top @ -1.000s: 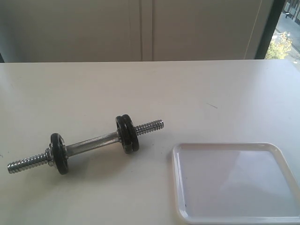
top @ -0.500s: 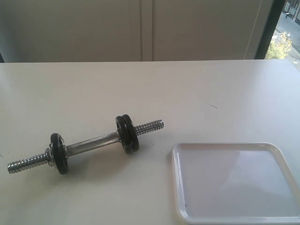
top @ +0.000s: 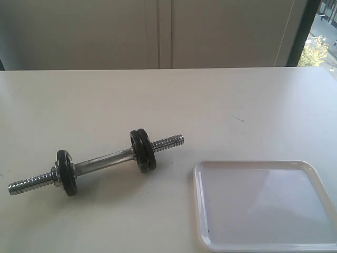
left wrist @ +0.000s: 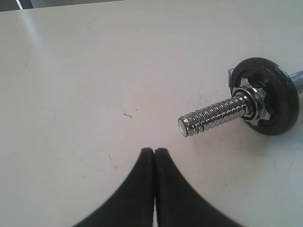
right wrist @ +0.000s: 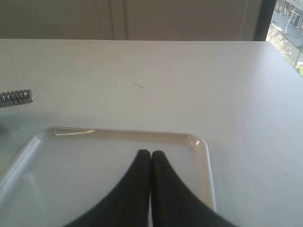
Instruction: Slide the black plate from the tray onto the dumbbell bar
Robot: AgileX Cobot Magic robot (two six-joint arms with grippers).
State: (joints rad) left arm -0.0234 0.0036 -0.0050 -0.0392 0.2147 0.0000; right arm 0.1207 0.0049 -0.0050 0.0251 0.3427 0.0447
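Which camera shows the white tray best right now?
Exterior view: nearly the whole tray shows, unobstructed. Right wrist view catches only part of it, with the shut pincer in front. Left wrist view misses it.

Dumbbell bar (top: 102, 162) lies on worktop (top: 168, 97), lower left of frame, slanting up toward centre. Single plate (top: 67, 172) near its left end, paired plates (top: 143, 150) near its right. Tray (top: 196, 203) lower right, apart from bar.

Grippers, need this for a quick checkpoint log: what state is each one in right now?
Left gripper: closed, fingers together, holding nothing.
Right gripper: closed, fingers together, holding nothing.
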